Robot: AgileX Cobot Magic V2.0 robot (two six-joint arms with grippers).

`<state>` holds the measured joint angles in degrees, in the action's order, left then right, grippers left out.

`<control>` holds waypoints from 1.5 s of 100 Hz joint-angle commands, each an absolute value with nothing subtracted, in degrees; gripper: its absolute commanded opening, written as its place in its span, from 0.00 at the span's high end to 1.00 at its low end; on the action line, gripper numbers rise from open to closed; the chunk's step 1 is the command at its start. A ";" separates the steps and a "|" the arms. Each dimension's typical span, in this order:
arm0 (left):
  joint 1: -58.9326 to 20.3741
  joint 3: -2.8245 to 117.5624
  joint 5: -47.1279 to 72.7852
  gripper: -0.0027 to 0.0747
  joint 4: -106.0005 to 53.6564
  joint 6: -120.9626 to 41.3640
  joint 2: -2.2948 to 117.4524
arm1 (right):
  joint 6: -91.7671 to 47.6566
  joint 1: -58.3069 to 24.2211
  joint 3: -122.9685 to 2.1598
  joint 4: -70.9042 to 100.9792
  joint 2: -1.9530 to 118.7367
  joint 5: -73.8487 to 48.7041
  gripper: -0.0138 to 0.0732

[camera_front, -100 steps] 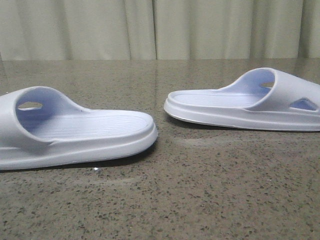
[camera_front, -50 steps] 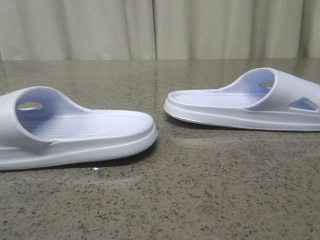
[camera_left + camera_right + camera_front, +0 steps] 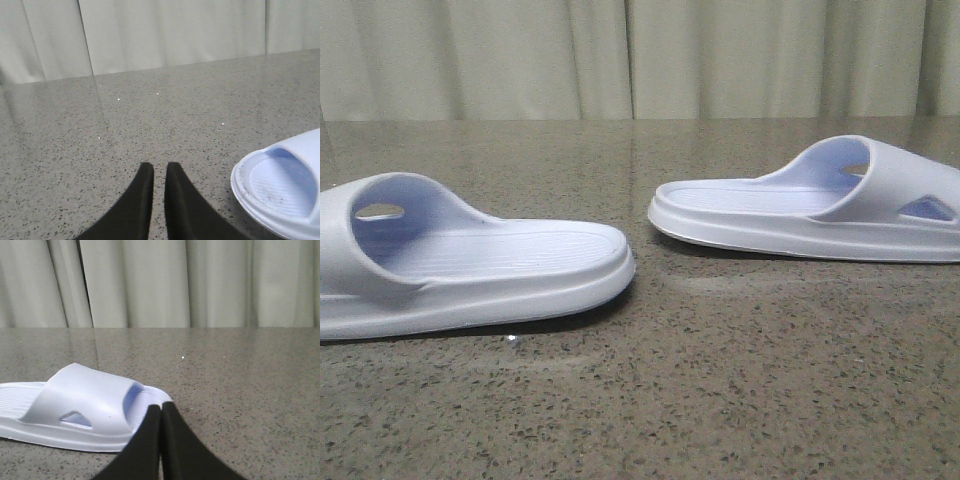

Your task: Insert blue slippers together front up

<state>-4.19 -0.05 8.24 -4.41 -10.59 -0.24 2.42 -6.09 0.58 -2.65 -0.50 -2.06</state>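
Observation:
Two pale blue slippers lie sole-down and apart on the speckled stone table. In the front view the left slipper has its strap at the left, and the right slipper has its strap at the right. Neither gripper shows there. The left wrist view has my left gripper over bare table, its black fingers nearly together with nothing between them, and one rounded slipper end off to the side. In the right wrist view my right gripper is shut and empty, close to the strap end of the slipper.
The table is a grey-brown speckled stone surface. Pale curtains hang along its far edge. A small bright speck lies by the left slipper.

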 commanded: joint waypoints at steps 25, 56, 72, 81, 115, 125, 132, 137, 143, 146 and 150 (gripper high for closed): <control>-3.94 -0.68 0.84 0.94 -10.02 -10.09 -1.94 | 2.23 -5.73 1.80 -2.68 -1.77 5.22 0.96; -3.94 -0.32 -4.60 0.95 -25.50 -10.09 -1.94 | 2.23 -5.73 0.49 -2.68 -1.77 4.57 0.96; -3.94 2.52 -2.62 0.95 -30.43 -10.09 -1.94 | 2.23 -5.73 -2.51 -2.68 -1.77 1.22 0.96; -3.94 5.25 0.72 0.95 -30.74 -10.09 -1.55 | 2.23 -5.73 -4.65 -1.82 -1.77 -2.06 0.96; -3.94 21.26 12.14 0.95 -34.05 -10.09 9.76 | 2.23 -5.73 -18.49 -1.12 3.88 -13.09 0.96; -3.94 25.53 17.30 0.95 -35.24 -10.09 14.47 | 2.23 -5.73 -24.83 0.00 7.57 -18.10 0.96; -3.94 27.76 20.41 0.95 -35.59 -10.09 17.67 | 2.23 -5.73 -28.95 0.46 10.48 -21.91 0.96; -3.94 28.76 21.97 0.94 -35.85 -10.09 19.71 | 2.23 -5.73 -31.39 1.28 12.44 -24.55 0.96; -3.94 29.21 22.45 0.94 -36.54 -10.09 21.88 | 2.23 -5.73 -33.43 2.55 14.60 -26.08 0.96; -3.94 29.21 22.45 0.94 -37.52 -10.09 22.65 | 2.23 -5.73 -34.24 2.89 15.38 -26.47 0.96; -3.94 29.21 22.52 0.94 -38.58 -10.09 23.69 | 2.23 -5.73 -34.68 3.50 16.33 -26.69 0.96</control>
<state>-4.19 27.09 24.66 -35.37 -10.59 20.84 2.42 -6.09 -31.49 2.11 13.33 -28.72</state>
